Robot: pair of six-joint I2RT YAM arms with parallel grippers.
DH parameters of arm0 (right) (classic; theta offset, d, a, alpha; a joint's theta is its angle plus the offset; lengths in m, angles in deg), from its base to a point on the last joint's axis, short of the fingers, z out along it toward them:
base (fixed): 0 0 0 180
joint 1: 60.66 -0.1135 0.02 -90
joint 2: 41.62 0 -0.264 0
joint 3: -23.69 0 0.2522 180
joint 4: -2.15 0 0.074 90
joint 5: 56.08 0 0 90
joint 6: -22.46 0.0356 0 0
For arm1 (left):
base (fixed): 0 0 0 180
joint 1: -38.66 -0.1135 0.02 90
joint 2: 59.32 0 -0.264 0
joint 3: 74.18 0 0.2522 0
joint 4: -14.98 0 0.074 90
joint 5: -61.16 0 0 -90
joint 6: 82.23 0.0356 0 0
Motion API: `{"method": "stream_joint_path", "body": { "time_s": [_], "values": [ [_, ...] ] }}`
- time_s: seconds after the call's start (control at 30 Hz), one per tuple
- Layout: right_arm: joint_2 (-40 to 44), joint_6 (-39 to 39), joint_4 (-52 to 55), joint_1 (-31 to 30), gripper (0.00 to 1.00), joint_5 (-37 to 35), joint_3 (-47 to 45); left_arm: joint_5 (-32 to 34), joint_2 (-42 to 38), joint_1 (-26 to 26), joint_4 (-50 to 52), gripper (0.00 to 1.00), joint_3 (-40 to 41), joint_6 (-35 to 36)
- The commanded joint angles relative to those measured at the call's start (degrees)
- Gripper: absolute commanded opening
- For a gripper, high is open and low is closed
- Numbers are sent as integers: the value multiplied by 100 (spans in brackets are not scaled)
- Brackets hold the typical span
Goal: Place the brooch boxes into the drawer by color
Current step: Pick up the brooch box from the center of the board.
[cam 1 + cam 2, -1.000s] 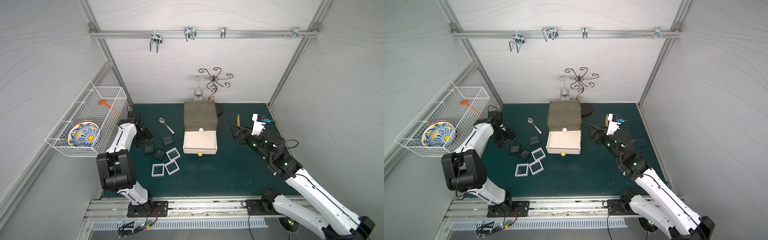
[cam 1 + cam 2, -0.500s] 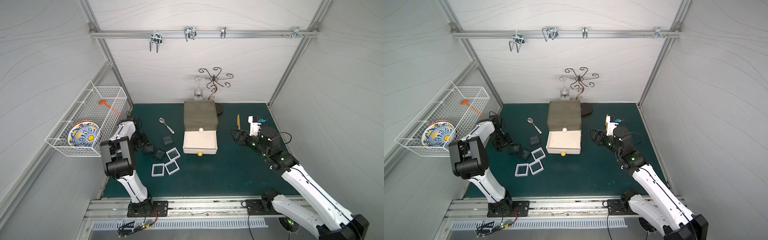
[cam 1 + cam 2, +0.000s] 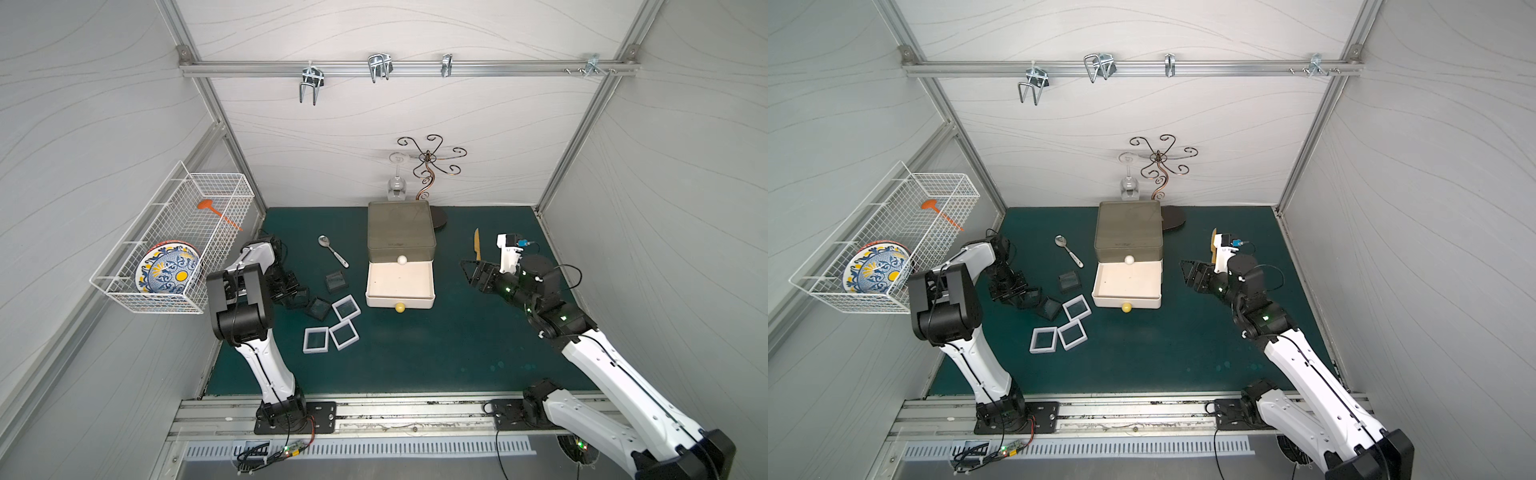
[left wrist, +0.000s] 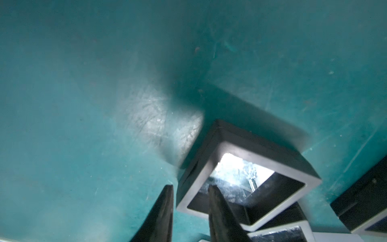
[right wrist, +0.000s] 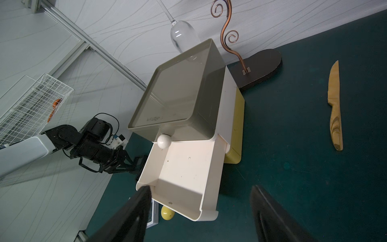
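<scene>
The drawer (image 3: pixel 401 237) stands at the back middle, olive-grey tier on top. Its white tier (image 3: pixel 430 286) with the yellow knob (image 3: pixel 400 307) is pulled out and holds nothing. Left of it lie three white brooch boxes (image 3: pixel 343 334) and black ones (image 3: pixel 336 281). My left gripper (image 3: pixel 291 291) is low at the black group. In the left wrist view its fingers (image 4: pixel 215 205) straddle one frame wall of a tilted black brooch box (image 4: pixel 247 146), not yet shut on it. My right gripper (image 3: pixel 469 270) hovers open, right of the drawer, facing it (image 5: pixel 201 188), with nothing between its fingers.
A spoon (image 3: pixel 332 250) lies left of the drawer. A wooden knife (image 3: pixel 478 245) lies behind my right gripper. Behind the drawer stands a curly metal stand (image 3: pixel 428 174) with a wine glass. A wire basket (image 3: pixel 166 257) with a plate hangs on the left wall.
My left gripper's fingers have closed in on the black box's wall, and the left arm's elbow has swung up and forward. The right gripper has hardly moved.
</scene>
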Motion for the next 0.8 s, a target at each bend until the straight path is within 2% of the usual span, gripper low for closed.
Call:
{"method": "stream_joint_path", "body": {
  "time_s": [0.0,0.07,0.2,0.27,0.37,0.47,0.53,0.77],
  "values": [
    [75,-19,94,39,79,23,-33,79,159,-17,25,25,-185,33],
    [87,-17,110,40,79,16,-31,76,165,-20,6,14,-163,26],
    [103,-29,129,46,79,-13,-37,85,183,-16,54,10,-177,43],
    [112,-29,161,40,79,-10,-22,98,169,-20,100,0,-190,70],
    [143,-41,182,39,79,-8,-12,28,-69,-18,86,0,-197,62],
    [143,-59,178,39,79,-4,8,-443,-541,24,9,0,-254,1],
    [114,-92,161,39,79,-11,16,-732,-945,231,-66,0,-320,-60],
    [-110,-127,180,41,79,31,181,-974,-1957,1586,-97,0,-775,-142]
  ]
}}
